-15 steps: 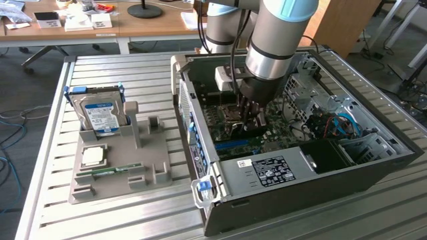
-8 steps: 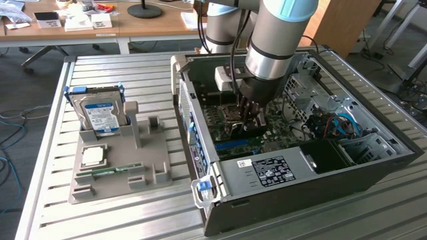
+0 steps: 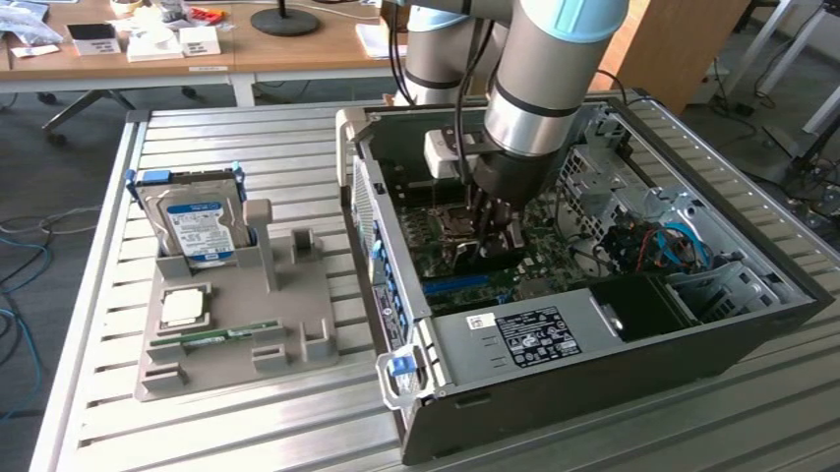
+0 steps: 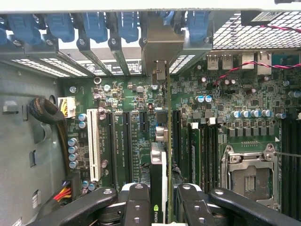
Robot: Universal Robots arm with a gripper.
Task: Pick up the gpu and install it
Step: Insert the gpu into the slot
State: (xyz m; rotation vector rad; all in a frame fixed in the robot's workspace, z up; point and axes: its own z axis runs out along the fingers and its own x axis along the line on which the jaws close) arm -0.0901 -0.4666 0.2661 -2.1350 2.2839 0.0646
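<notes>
There, the thin dark edge-on gpu card point(image 4: 159, 188) was held clamped in the black end effector point(image 4: 158, 207), its long axis aligned along the green motherboard's point(image 4: 235, 94) expansion slots directly beneath.

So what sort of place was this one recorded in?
Probably a robotics lab or workshop in an office: an open computer case on a slatted metal table, a parts holder beside it, and wooden desks behind.
</notes>
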